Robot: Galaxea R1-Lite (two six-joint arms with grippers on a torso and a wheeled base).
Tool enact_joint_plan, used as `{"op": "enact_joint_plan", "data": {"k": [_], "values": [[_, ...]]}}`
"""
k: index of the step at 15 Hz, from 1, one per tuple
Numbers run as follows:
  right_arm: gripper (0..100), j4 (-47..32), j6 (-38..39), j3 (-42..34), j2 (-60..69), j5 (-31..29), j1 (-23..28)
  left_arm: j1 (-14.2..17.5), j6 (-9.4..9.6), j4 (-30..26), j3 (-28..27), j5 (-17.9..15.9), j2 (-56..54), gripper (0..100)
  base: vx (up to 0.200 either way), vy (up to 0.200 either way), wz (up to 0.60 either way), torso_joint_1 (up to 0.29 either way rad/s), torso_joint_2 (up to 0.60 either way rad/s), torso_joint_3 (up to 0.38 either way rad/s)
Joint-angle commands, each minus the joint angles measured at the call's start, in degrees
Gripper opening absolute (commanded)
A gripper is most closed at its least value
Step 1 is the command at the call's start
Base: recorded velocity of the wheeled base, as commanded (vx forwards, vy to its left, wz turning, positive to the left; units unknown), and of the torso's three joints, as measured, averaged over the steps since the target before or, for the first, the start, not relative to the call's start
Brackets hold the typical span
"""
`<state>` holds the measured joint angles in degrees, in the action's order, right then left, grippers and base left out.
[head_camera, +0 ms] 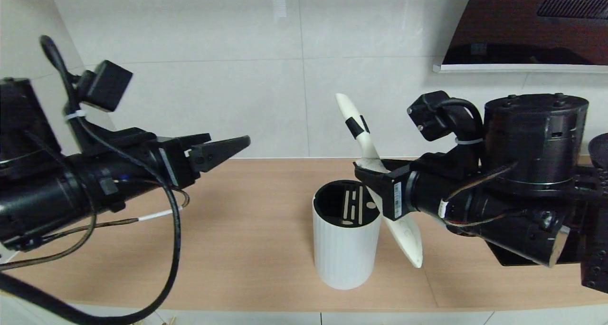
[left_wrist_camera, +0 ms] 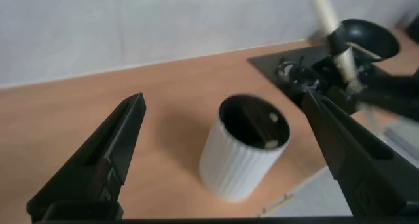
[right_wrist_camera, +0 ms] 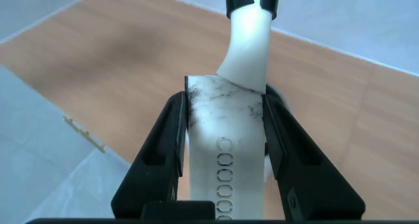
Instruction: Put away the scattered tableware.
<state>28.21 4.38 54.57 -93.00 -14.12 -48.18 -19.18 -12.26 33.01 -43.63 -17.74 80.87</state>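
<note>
Right pincer (head_camera: 368,170) clamped on white spatula (head_camera: 406,234) beside holder (head_camera: 346,253), pincer label (head_camera: 397,193) unreadable, left pincer (head_camera: 232,142) agape, empty

My left pincer (head_camera: 227,143) is matte black, with two long tapered wedge fingers. The left arm (head_camera: 57,192) has a black cylindrical casing. A thick black cable (head_camera: 173,230) runs alongside, with thin brown wires and one white-sheathed lead (head_camera: 154,215). A black box camera (head_camera: 105,85) sits on a bracket, its cable bound by a white zip tie (head_camera: 75,115).

My right pincer (head_camera: 368,170) is black and flat-sided, with a white barcode label (head_camera: 398,193) at its base. The right arm (head_camera: 498,215) is black, with a broad drum-shaped joint housing (head_camera: 534,130) that has screws on top, a second box camera (head_camera: 427,115) and a bare metal rim (head_camera: 558,246).
</note>
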Motion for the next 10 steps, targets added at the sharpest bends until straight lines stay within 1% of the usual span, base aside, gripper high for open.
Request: {"op": "enact_joint_plan", "data": {"k": [1,2,3,4,5,6,7,8,9,10], "values": [[0,0.1,0.2,1.8,-5.3,-1.7,-1.4,-3.1,-2.24,0.3,-1.3,-2.1,5.3,100,0.0,0.0,0.0,0.0,0.0,0.0],[0,0.4,0.7,2.2,-6.5,-3.2,-1.4,-4.9,-7.07,0.7,-2.2,-5.7,6.9,100,0.0,0.0,0.0,0.0,0.0,0.0],[0,1.9,1.6,2.2,-6.7,-3.5,-1.4,-5.6,-11.64,1.9,-2.2,-8.4,8.1,100,0.0,0.0,0.0,0.0,0.0,0.0],[0,2.4,1.8,2.2,-6.5,-3.5,-1.4,-5.8,-12.61,2.4,-2.3,-8.6,8.6,100,0.0,0.0,0.0,0.0,0.0,0.0],[0,3.2,1.9,2.0,-5.4,-4.3,-2.0,-5.9,-16.04,7.5,-2.6,-8.9,11.6,100,0.0,0.0,0.0,0.0,0.0,0.0],[0,3.2,1.9,1.9,-5.0,-4.9,-3.3,-5.9,-18.06,12.8,-2.6,-8.8,13.7,100,0.0,0.0,0.0,0.0,0.0,0.0],[0,3.2,1.9,1.9,-4.6,-5.2,-4.4,-6.0,-19.2,16.0,-2.7,-9.1,15.0,100,0.0,0.0,0.0,0.0,0.0,0.0],[0,3.2,1.9,1.9,-4.4,-5.2,-4.9,-6.0,-19.29,17.2,-4.3,-9.3,16.6,100,0.0,0.0,0.0,0.0,0.0,0.0],[0,3.2,2.0,1.6,-4.5,-5.2,-5.4,-6.1,-19.29,17.1,-6.6,-9.2,18.3,100,0.0,0.0,0.0,0.0,0.0,0.0],[0,3.2,2.0,1.3,-4.6,-5.2,-5.7,-6.5,-19.38,17.2,-7.0,-9.2,18.7,100,0.0,0.0,0.0,0.0,0.0,0.0]]}}
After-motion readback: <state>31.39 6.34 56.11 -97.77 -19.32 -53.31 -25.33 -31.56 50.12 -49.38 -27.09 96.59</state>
